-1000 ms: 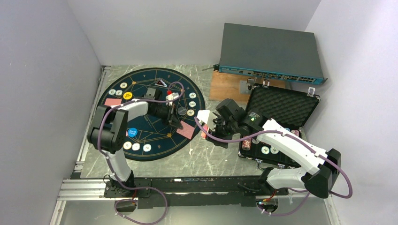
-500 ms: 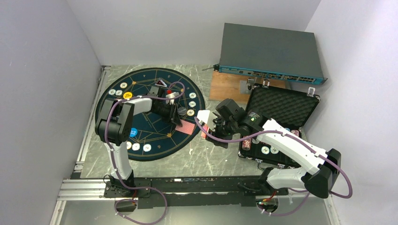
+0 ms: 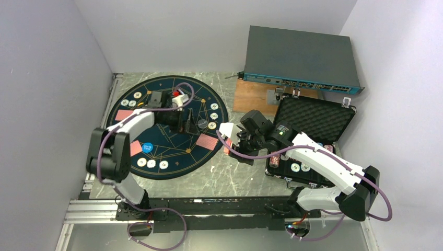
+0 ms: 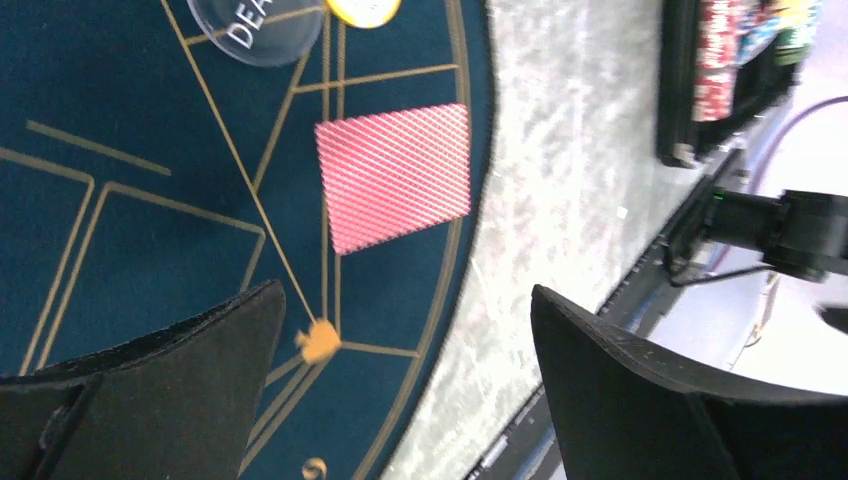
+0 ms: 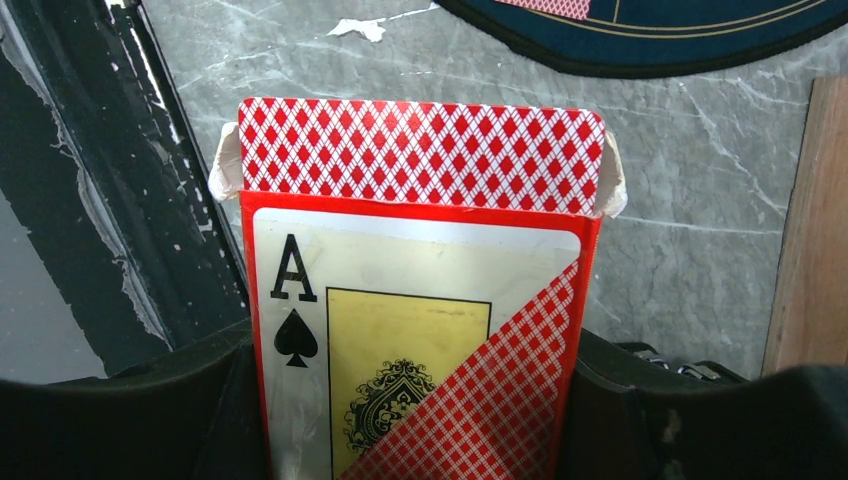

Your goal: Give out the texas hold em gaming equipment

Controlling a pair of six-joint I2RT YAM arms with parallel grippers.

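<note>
On the round navy mat (image 3: 172, 157) lie red-backed playing cards (image 3: 207, 142), whitish poker chips (image 3: 212, 116) and a blue disc (image 3: 148, 147). My left gripper (image 3: 189, 125) hangs open over the mat's right half, holding nothing. In the left wrist view the gripper (image 4: 405, 300) is wide open, with a card (image 4: 393, 175) lying flat just beyond it, near the mat's edge. My right gripper (image 5: 415, 345) is shut on a red card box (image 5: 420, 330) printed with an ace of spades. The box's flap is open, and the box (image 3: 228, 138) is held just right of the mat.
The black foam-lined case (image 3: 313, 117) stands open at the right, with chips (image 3: 298, 167) in its lower tray. Behind it are a grey network box (image 3: 303, 57) and a wooden board (image 3: 256, 97). A clear dealer button (image 4: 255, 25) lies on the mat. A metal rail (image 3: 99, 151) runs along the left side.
The left gripper opened and let go of a card, which now lies at the mat's right edge. The left arm drew back up and left. The right arm has not moved.
</note>
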